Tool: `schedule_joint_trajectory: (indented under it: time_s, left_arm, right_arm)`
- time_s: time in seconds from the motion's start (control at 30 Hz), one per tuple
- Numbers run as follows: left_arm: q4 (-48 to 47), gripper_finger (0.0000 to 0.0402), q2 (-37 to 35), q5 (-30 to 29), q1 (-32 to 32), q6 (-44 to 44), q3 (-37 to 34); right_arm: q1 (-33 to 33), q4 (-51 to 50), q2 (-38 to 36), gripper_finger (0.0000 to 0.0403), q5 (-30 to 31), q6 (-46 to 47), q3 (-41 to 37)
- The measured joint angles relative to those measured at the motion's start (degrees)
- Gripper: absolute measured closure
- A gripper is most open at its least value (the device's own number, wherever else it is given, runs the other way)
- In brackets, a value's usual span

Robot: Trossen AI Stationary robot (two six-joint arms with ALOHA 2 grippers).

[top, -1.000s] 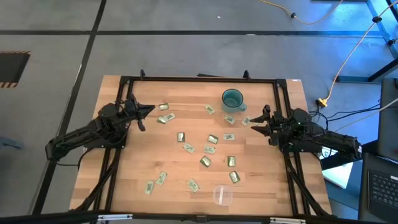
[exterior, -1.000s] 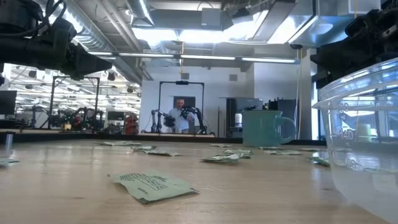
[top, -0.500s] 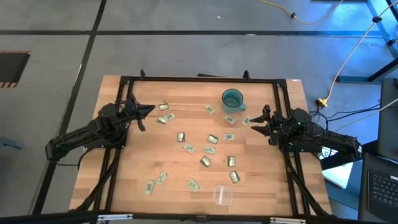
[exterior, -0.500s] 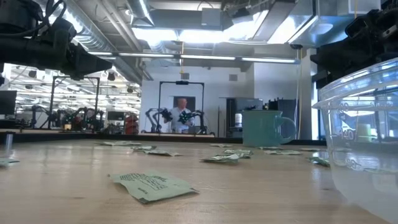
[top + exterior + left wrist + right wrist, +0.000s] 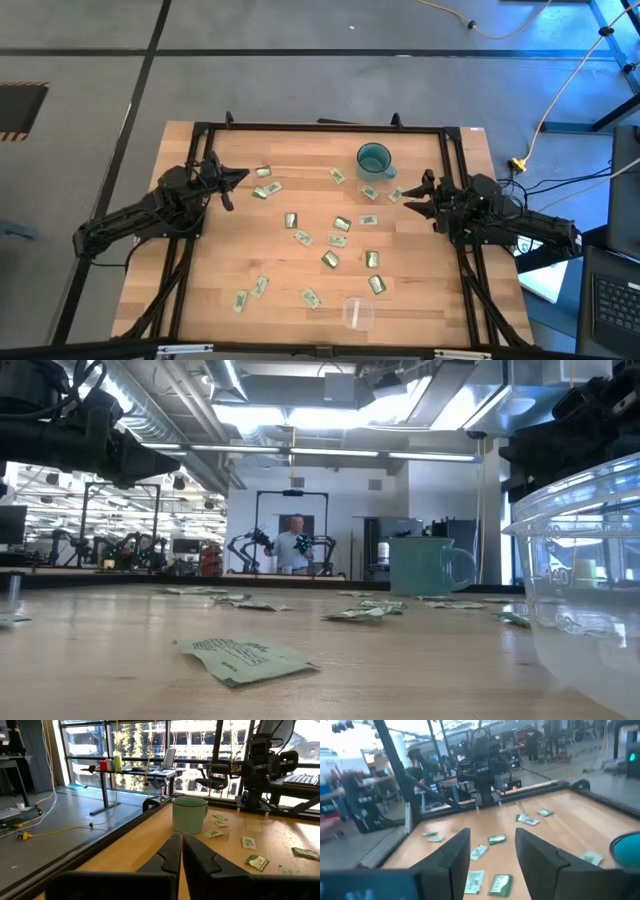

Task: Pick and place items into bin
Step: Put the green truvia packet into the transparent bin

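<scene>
High view. The pale green and white packets (image 5: 340, 224) lie scattered flat over the middle of the wooden table (image 5: 200, 290), none yet in the clear plastic cup (image 5: 358, 313) that stands near the front edge. The teal mug (image 5: 374, 159) sits at the far side. The left gripper (image 5: 236, 178) waits at the left edge with fingers pressed together, empty; the right gripper (image 5: 415, 194) is partly open, empty, just beside a packet (image 5: 396, 195).

Low view. The nearest packet (image 5: 244, 656) lies slightly puffed and creased, its edges lifting a little off the wood. The cup's wall (image 5: 585, 580) looks thin.

Left wrist view. The fingers (image 5: 170, 857) meet; the mug (image 5: 189, 813) and packets (image 5: 257, 862) lie ahead.

Right wrist view. The spread fingers (image 5: 451, 855) frame several packets (image 5: 497, 839).

Handling, as a judgement: each packet is probably light, thin and pliable, apt to slide. Pinch across its short width, fingertips at the tabletop.
</scene>
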Motion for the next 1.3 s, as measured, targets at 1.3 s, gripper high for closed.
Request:
schedule_joint_trajectory:
  time_s: [1.3]
  left_arm:
    - [-0.01,0.0389,0.0,-0.9,-0.01,-0.08,-0.02]
  right_arm:
    - [10.88,-11.36,31.24,0.0244,3.87,-6.86,24.19]
